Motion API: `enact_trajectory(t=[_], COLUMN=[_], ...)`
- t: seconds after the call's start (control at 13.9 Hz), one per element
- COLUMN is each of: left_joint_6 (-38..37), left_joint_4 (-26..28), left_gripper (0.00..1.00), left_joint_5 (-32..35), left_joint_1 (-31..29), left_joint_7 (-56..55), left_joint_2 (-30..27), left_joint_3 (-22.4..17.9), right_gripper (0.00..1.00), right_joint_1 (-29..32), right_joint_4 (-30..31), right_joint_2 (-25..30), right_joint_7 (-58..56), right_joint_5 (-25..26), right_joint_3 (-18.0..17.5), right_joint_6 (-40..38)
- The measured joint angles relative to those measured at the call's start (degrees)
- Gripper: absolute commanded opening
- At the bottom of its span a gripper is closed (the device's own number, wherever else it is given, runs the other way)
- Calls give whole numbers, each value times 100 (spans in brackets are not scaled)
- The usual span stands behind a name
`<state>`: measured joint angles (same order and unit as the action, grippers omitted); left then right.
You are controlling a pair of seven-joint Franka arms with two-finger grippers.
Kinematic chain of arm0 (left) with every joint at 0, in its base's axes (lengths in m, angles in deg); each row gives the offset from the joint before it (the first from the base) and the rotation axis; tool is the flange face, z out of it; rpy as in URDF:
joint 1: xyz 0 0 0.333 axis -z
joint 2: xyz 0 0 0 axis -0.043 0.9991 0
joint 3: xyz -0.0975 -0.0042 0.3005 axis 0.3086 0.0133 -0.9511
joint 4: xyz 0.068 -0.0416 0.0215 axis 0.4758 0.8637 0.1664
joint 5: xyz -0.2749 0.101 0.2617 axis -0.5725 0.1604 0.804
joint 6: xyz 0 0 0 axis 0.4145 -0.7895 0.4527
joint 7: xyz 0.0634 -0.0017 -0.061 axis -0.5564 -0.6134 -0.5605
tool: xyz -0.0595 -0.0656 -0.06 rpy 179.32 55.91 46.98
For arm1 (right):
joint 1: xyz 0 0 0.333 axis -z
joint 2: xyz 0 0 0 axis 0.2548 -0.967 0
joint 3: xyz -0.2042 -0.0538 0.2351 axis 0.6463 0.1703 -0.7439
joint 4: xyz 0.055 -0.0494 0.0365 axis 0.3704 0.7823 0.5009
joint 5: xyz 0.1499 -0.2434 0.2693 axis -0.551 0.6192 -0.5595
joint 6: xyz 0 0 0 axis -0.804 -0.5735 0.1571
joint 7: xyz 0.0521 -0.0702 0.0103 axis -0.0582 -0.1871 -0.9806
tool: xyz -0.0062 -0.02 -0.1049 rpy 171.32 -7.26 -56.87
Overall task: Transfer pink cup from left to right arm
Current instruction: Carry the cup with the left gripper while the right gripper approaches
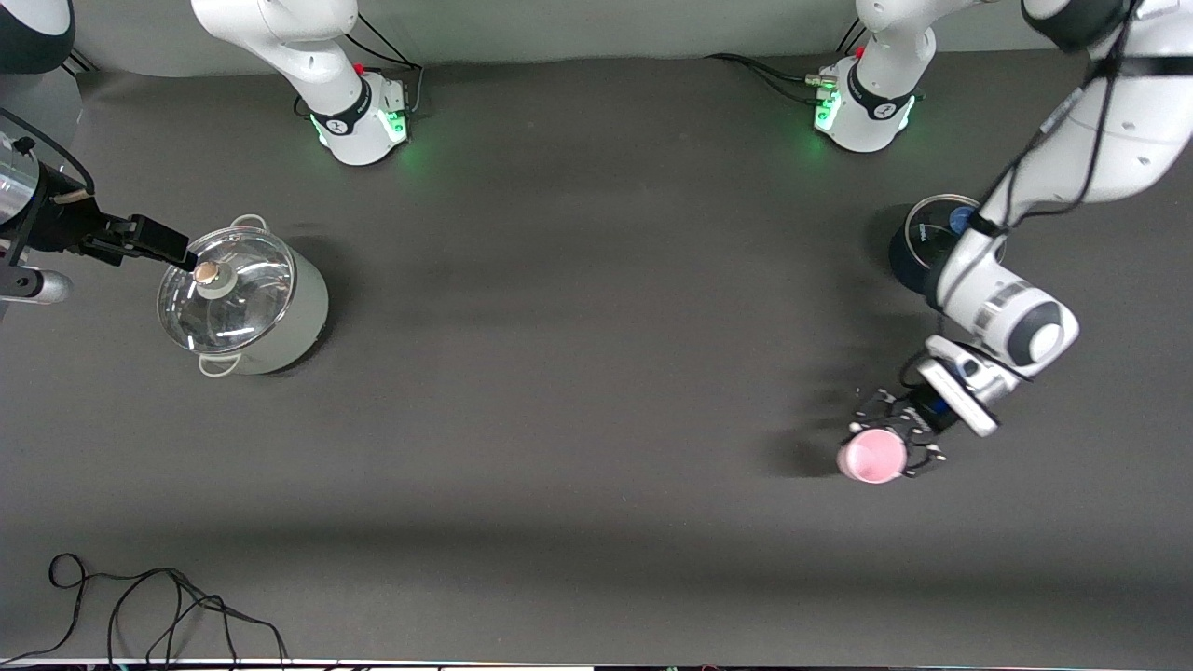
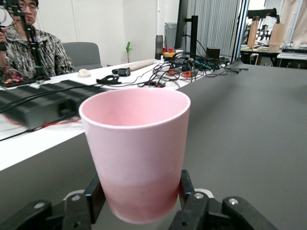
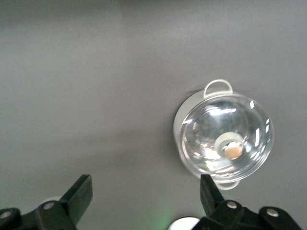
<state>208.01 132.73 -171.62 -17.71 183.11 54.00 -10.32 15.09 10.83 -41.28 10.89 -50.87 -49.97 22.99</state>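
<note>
The pink cup [image 1: 873, 455] is upright toward the left arm's end of the table, in the part nearer the front camera. My left gripper [image 1: 897, 438] is shut on it, one claw finger on each side of its lower wall. In the left wrist view the pink cup [image 2: 136, 153] fills the middle, between the fingers [image 2: 187, 189]. Its base is clear of the table. My right gripper [image 1: 172, 247] is open and empty, over the rim of a lidded pot at the right arm's end. Its fingers [image 3: 81, 189] are spread wide over bare table.
A pale pot with a glass lid [image 1: 244, 300] stands at the right arm's end; it also shows in the right wrist view [image 3: 223, 141]. A dark round container [image 1: 918, 244] stands under the left arm. A black cable [image 1: 140, 606] lies by the front edge.
</note>
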Motion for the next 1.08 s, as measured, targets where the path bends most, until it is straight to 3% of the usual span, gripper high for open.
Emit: enact_trajectory(t=[0.29,0.57,0.86,1.08], left_joint_6=[1254,2387,3483,4221], left_joint_4=[496,560,248,-383], left_gripper=[36,36,36,36], left_joint_5=[-1336,-2429,-2761,-2772], left_joint_1=[26,64,76,403], left_joint_7=[8,8,-441,-951], left_joint_2=[-805,-1388,-1743,-1811], left_joint_3=[1495,3026,4045,4256], right_gripper=[99,99,99,99], right_joint_1=[-99,-793,-1714,-2189], right_joint_4=[-77,-452,-1329,-1812], right_joint_2=[-40,-258,-966,-1552], right_joint_7=[1910,4246,6425,7673], right_joint_5=[-674,-1050,-1081,-1294], right_joint_3=[-138,-204,-222,-230], right_joint_6=[0,13,29,144])
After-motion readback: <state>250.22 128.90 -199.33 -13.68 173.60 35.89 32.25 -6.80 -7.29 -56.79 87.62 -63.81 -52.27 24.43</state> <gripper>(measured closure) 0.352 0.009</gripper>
